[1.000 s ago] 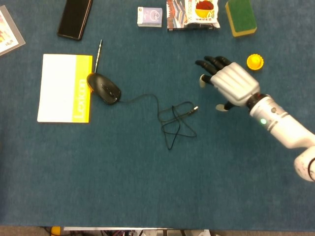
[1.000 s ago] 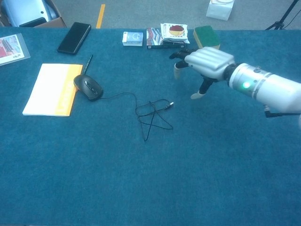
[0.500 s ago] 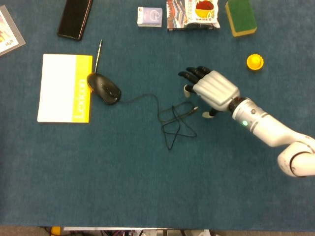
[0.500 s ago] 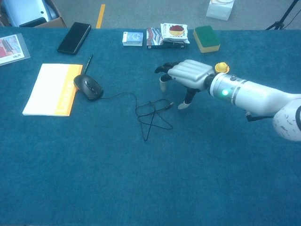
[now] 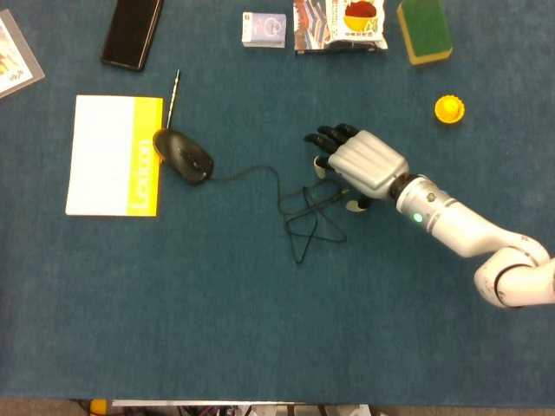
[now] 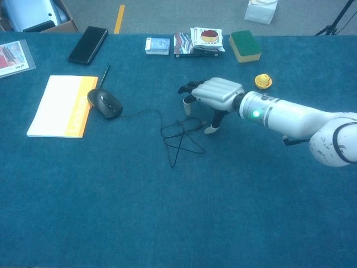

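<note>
- The step in hand looked like the reach: the right robot hand (image 5: 360, 165) hovered palm-down over the free end of the mouse cable (image 5: 305, 211), its fingers (image 5: 328, 137) spread apart and holding nothing — whether a fingertip touched the cord could not be told from either view.
- The left robot hand did not show in either camera.
- As a judgement, the next move called for lowering the fingers onto the plug end (image 6: 202, 123), which lay just under the palm's near edge, and pinching a thin, limp cord that gives little to grip; it would likely slide or drag the tangle along rather than lift cleanly.
- The cable was black and thin, running from the mouse (image 5: 183, 155) rightward in a shallow curve, then bunching into a loose knot of crossed loops — a rough star shape — flat on the blue tabletop (image 5: 260, 329).
- The mouse itself was dark, sitting against the right edge of the yellow-and-white booklet (image 5: 113, 155), well apart from the robot hand.
- Relative to the mouse: a pen (image 5: 173, 94) lay just beyond it, a black phone (image 5: 132, 32) further back, and a yellow cap (image 5: 448, 108) far to the right, past the robot hand.
</note>
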### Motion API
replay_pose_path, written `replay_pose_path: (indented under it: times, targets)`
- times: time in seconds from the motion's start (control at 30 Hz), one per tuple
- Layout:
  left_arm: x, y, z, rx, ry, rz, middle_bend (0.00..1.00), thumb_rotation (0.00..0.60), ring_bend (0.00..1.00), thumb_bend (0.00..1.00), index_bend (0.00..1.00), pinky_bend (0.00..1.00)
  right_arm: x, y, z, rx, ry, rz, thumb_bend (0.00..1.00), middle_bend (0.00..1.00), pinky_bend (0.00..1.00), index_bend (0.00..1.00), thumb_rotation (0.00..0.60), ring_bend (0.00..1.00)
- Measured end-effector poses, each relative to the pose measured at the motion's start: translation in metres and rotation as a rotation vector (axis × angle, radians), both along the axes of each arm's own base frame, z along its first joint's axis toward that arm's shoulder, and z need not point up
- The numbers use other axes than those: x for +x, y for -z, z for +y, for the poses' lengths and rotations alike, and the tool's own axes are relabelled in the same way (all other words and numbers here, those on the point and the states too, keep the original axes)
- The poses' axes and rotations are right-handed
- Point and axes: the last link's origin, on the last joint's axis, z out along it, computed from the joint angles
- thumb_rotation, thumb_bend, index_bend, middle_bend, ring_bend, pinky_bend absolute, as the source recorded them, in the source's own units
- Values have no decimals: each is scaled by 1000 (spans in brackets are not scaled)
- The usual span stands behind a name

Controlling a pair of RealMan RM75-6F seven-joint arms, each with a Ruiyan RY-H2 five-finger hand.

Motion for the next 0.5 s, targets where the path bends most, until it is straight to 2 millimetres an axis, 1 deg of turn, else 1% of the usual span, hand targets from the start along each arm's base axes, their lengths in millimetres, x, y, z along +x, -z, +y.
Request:
replay_pose_path:
  times: [0.13, 0.3, 0.5]
  targets:
    - [-2, -1, -2, 3, -3, -2, 295, 600, 331, 22, 431, 495, 1, 3, -1, 2, -2, 2, 180, 84, 131, 434, 600, 0]
    - [-3, -2, -3, 7, -6, -5, 295, 600, 331, 22, 431, 495, 2, 6, -2, 0, -4, 3, 203, 84, 132, 476, 600, 0]
    - [-4, -3, -4, 11, -8, -7, 295, 600, 331, 22, 431, 495, 1, 8, -2, 0, -7, 13, 216, 84, 132, 504, 600, 0]
